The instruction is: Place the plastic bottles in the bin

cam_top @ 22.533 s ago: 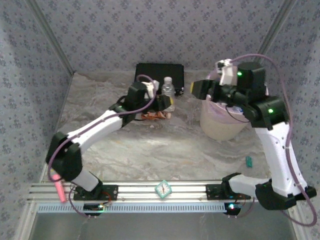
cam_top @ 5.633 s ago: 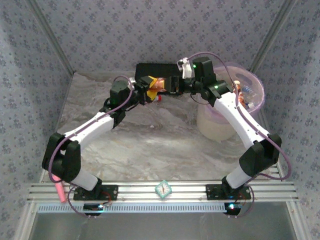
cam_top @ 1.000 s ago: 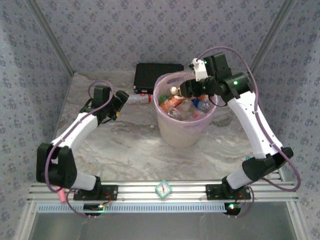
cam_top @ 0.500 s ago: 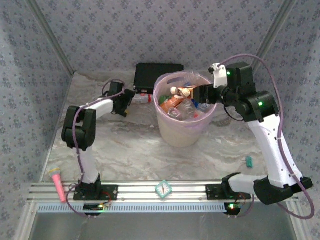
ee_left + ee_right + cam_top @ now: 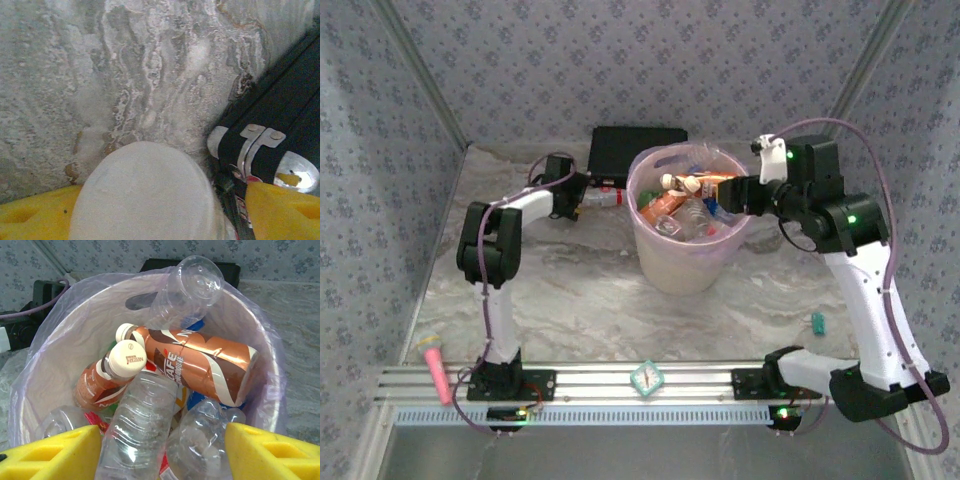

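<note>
Left jaws parted astride clear bottle by black case; right jaws parted, empty, over bin

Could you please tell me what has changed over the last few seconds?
The bin moved from the far right to the centre. The right gripper, open, drew back from over it toward its right rim. The left gripper reached in to straddle the bottle lying beside the black case. The case stayed put.
</note>
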`<move>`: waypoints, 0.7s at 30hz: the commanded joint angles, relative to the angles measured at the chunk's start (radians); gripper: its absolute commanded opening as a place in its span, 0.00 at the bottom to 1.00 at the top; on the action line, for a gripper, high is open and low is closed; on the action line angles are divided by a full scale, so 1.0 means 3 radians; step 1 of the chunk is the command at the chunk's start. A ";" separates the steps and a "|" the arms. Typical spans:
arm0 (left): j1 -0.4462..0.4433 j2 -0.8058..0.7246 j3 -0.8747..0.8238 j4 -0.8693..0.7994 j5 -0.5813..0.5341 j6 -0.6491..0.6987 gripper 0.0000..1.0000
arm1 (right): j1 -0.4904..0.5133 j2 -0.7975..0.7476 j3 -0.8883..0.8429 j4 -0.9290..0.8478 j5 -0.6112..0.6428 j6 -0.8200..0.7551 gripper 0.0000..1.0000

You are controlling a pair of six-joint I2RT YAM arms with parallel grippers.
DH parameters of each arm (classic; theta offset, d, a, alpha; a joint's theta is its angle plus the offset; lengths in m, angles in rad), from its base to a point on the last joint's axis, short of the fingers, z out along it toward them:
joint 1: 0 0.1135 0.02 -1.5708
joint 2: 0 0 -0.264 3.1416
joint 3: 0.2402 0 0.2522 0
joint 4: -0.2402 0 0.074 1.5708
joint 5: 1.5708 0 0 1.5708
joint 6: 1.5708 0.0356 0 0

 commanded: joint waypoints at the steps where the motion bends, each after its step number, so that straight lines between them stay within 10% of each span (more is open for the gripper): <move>1: -0.0029 0.0079 -0.0043 0.0031 -0.0121 -0.0092 0.77 | -0.0054 -0.0090 -0.0024 -0.0082 -0.0005 -0.0032 0.68; 21: 0.0050 -0.0956 -0.0124 -0.0394 -0.0270 0.0942 0.56 | -0.0019 -0.0085 0.0133 -0.0020 -0.0253 -0.0087 0.68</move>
